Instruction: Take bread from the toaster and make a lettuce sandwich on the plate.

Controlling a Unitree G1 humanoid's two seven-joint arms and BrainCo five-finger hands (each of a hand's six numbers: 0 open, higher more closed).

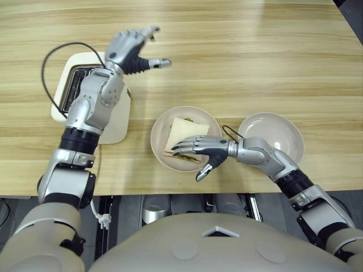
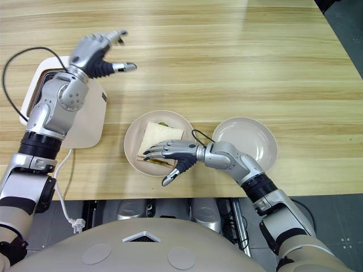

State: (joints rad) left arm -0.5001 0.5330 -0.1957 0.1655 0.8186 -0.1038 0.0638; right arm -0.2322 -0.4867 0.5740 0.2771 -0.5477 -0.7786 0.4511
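Covering the near side of the sandwich (image 1: 186, 128) on the plate (image 1: 154, 137) by the tabletop's (image 1: 255, 56) front edge with the right hand (image 1: 205, 147), fingers spread and gripping nothing, far nearer than the open left hand (image 1: 131, 48) beyond the toaster (image 1: 65, 68).

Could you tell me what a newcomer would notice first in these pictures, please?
The sandwich on the middle plate near the table's front edge, with the right hand spread over its near side. Then the left hand, open above the table beyond the toaster at the far left, and an empty dish right of the plate.
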